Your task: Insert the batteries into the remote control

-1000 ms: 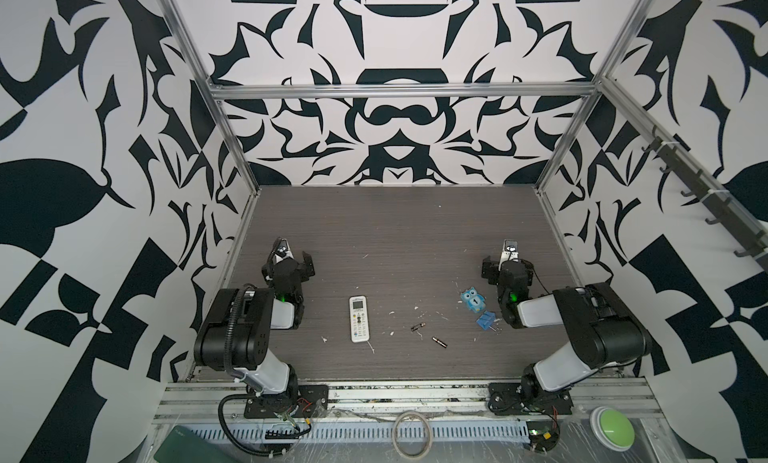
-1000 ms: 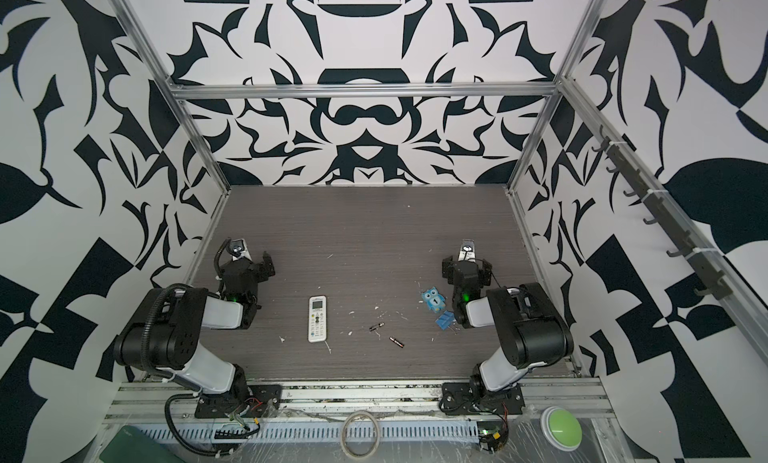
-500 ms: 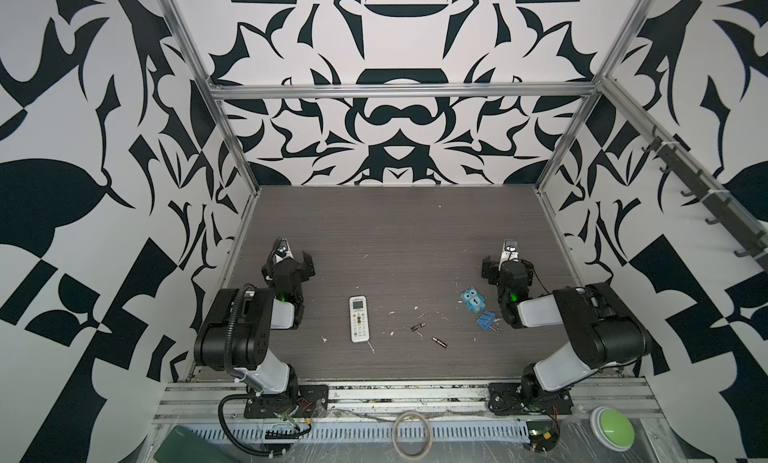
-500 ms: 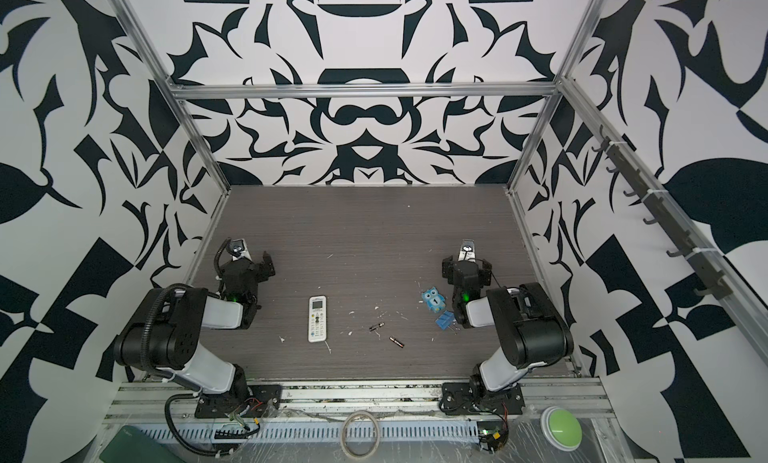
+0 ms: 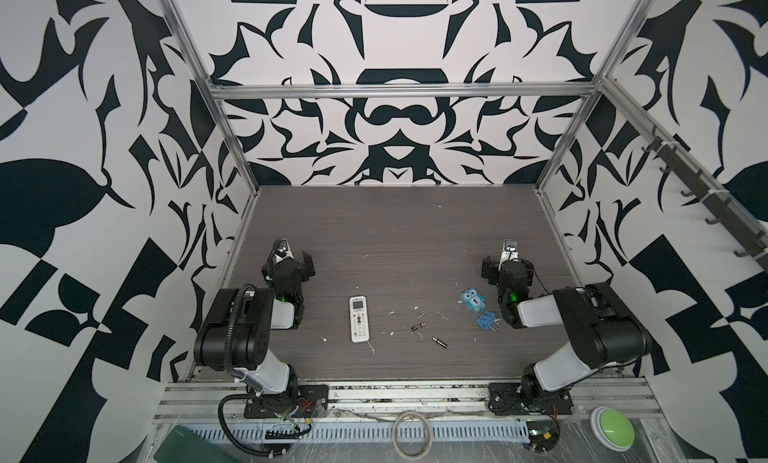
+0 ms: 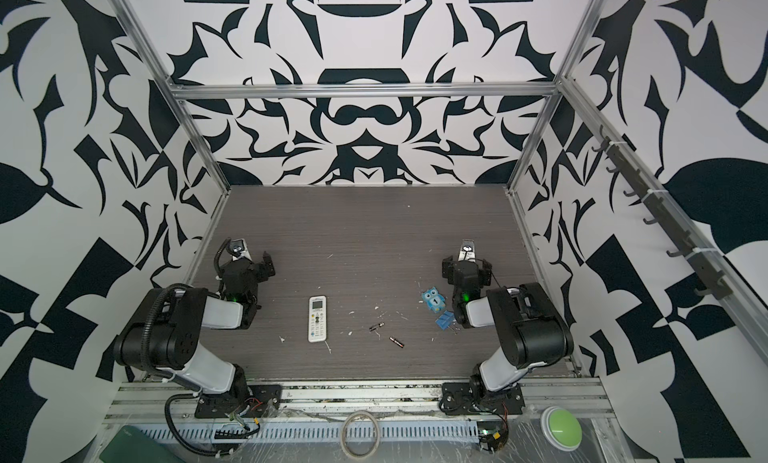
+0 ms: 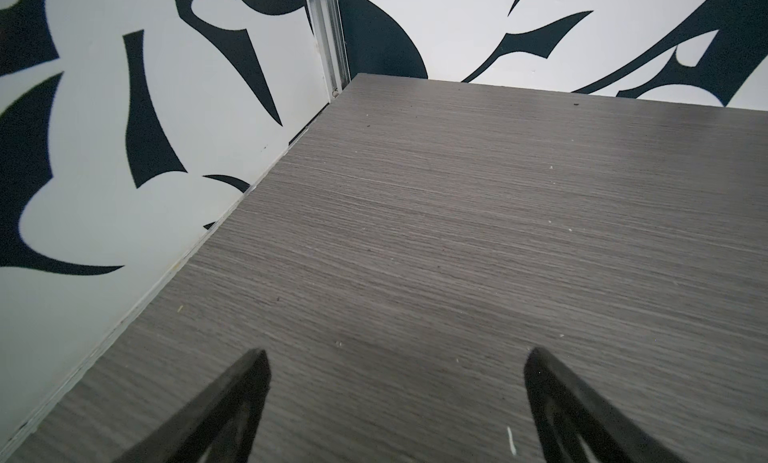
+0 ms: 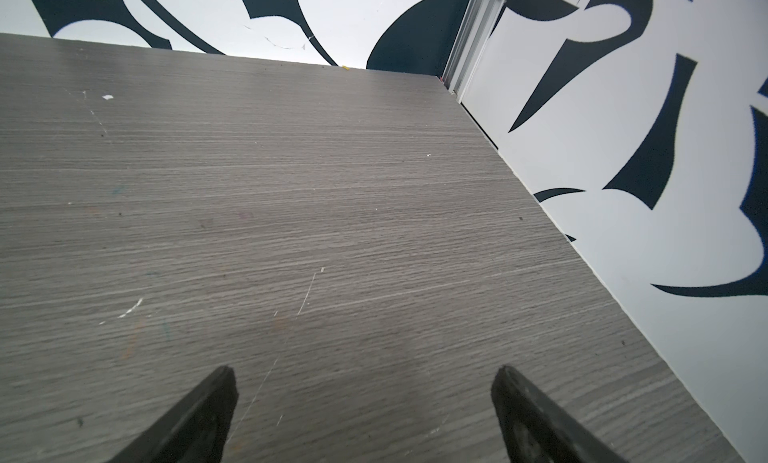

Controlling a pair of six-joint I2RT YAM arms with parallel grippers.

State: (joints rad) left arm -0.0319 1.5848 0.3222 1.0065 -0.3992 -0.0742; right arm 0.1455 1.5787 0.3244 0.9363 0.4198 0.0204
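Grey tabletop (image 5: 395, 232): remote control (image 5: 359, 325) face-up, near centre; batteries (image 5: 439, 342) loose to its right; left hand (image 7: 397, 353), right hand (image 8: 365, 369) both spread wide, empty

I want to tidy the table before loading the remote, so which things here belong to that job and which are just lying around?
For the job: remote control, buttons up; two batteries, lying loose.
Just lying about: blue owl figure; small blue block; white flecks.
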